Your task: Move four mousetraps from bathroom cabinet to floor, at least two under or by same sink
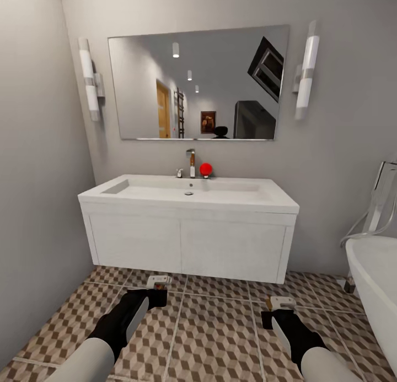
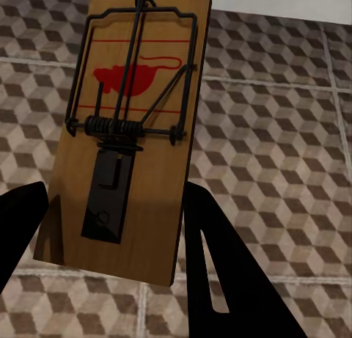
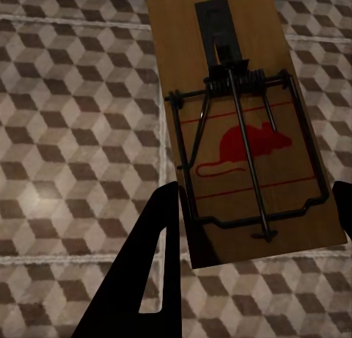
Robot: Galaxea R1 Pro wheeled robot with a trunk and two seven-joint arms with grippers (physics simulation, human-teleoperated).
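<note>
We face the sink (image 1: 188,197); each of our grippers — left (image 2: 110,228), right (image 3: 253,228) — has its jaws pinching a mousetrap (image 2: 128,133) (image 3: 242,133) above the tiled floor (image 1: 209,332) before it.

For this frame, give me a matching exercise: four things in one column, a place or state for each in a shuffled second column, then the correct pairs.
Things
1. left gripper
2. red ball
3. bathtub
4. mirror

Places or states
A. on the wall above the sink
B. at the right edge of the head view
C. shut on a mousetrap over the tiled floor
D. on the basin's back edge, beside the chrome tap

Pairs: 1-C, 2-D, 3-B, 4-A
</note>
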